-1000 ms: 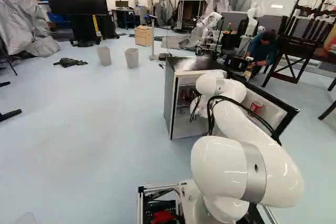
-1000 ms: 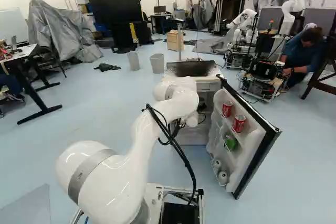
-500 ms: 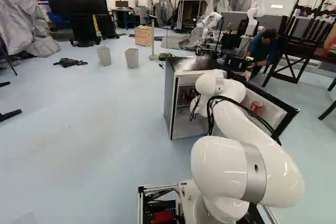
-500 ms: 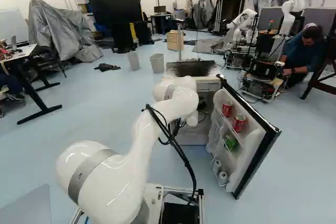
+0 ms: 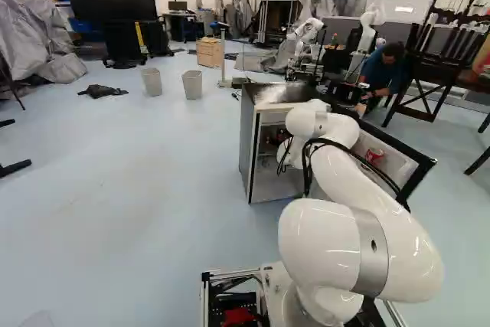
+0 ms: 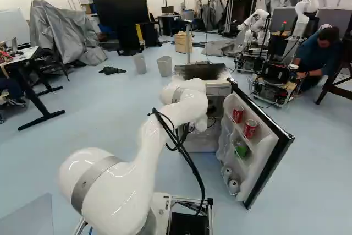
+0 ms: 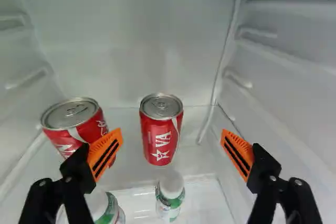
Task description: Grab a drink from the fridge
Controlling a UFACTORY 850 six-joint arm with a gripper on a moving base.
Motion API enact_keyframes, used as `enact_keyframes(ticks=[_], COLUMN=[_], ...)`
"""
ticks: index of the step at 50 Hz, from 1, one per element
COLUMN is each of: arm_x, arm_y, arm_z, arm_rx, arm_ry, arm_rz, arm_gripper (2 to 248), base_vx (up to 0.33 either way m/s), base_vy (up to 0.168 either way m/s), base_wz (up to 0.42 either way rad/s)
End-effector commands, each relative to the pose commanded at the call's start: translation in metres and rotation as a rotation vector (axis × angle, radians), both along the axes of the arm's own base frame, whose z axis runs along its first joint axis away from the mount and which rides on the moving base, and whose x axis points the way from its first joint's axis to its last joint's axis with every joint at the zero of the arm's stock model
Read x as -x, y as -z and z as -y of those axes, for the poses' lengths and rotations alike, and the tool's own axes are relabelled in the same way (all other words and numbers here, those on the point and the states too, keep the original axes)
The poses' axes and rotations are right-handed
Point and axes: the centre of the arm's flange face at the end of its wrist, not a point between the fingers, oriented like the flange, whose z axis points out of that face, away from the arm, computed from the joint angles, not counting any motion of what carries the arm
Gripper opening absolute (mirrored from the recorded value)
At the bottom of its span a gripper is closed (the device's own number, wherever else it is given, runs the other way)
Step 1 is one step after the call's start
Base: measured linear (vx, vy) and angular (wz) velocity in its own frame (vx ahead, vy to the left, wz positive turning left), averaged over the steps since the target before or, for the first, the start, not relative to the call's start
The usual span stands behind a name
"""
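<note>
Within the fridge [image 5: 246, 139], the gripper [image 7: 172, 151] has its fingers well apart. Best advance level on the red can [image 7: 161, 132] at twelve o'clock, centre it, then squeeze evenly. The second can [image 7: 71, 119] crowds ten o'clock; three looks roomier. Keep clear of the small bottle [image 7: 169, 195] at six.

Inside the fridge [image 5: 247, 139], a white ledge [image 7: 128, 174] carries one upright red can [image 7: 159, 141] and, near it, another red can [image 7: 79, 134].
</note>
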Motion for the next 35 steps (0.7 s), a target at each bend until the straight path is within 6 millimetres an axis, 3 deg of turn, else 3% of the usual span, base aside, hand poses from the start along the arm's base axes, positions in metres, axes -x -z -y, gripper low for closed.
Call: enact_keyframes(ticks=[35], arm_x=[-0.004], arm_y=[-0.002], arm_z=[-0.013], arm_rx=[0.000], arm_ry=[-0.019], arm_rz=[0.000], arm_gripper=[247], base_vx=[0.000], base_vy=[0.000], base_wz=[0.000])
